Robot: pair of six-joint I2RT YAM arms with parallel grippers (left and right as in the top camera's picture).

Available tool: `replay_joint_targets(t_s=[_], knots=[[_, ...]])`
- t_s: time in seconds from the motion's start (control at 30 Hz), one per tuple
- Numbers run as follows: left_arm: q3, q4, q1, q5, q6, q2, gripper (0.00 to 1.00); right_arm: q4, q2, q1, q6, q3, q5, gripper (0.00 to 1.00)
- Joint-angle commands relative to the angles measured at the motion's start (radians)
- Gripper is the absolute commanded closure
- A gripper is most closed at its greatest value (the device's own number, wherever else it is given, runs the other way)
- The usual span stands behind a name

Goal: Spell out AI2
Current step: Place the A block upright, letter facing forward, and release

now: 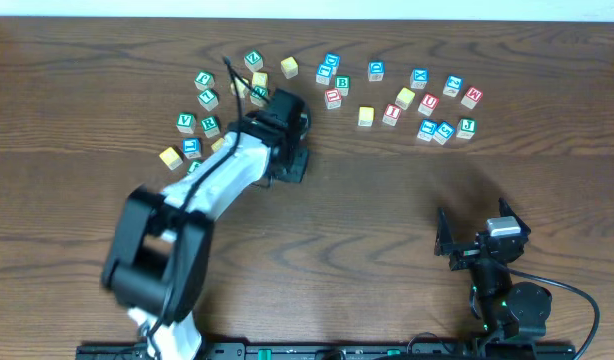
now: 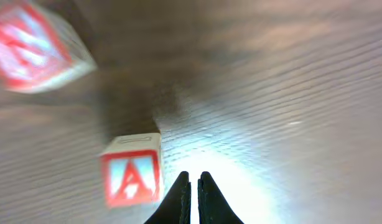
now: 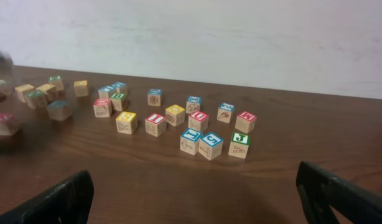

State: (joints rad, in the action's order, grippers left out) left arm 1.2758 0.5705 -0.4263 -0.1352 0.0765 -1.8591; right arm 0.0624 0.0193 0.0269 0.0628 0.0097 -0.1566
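Observation:
In the left wrist view a wooden block with a red letter A (image 2: pixel 132 177) lies on the table just left of my left gripper (image 2: pixel 194 186), whose fingers are shut and empty beside it. A second red-lettered block (image 2: pixel 29 50) is blurred at the top left. In the overhead view my left gripper (image 1: pixel 292 163) points down at the table below the left cluster of blocks and hides the A block. A red I block (image 3: pixel 155 123) sits in the right cluster. My right gripper (image 1: pixel 482 240) is open and empty, well short of the blocks. I cannot pick out a 2 block.
Many letter blocks lie scattered along the back of the table, a left cluster (image 1: pixel 207 100) and a right cluster (image 1: pixel 427 105). The left arm (image 1: pixel 187 200) stretches diagonally across the left half of the table. A pale wall stands behind the table.

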Motion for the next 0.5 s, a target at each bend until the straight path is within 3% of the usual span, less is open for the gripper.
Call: replay_joint_targets(t_s=[0.0,0.13,0.47], knots=[[0.008,0.011,0.029,0.058,-0.018,0.128,0.93,0.000,0.000,-0.004,0.006,-0.004,0.007,0.01],[0.005,0.024,0.076,0.084,-0.071,0.139,0.92,0.000,0.000,-0.004,0.006,-0.004,0.008,0.01],[-0.015,0.034,0.162,0.083,-0.057,-0.001,0.93,0.000,0.000,-0.004,0.006,-0.004,0.007,0.01]])
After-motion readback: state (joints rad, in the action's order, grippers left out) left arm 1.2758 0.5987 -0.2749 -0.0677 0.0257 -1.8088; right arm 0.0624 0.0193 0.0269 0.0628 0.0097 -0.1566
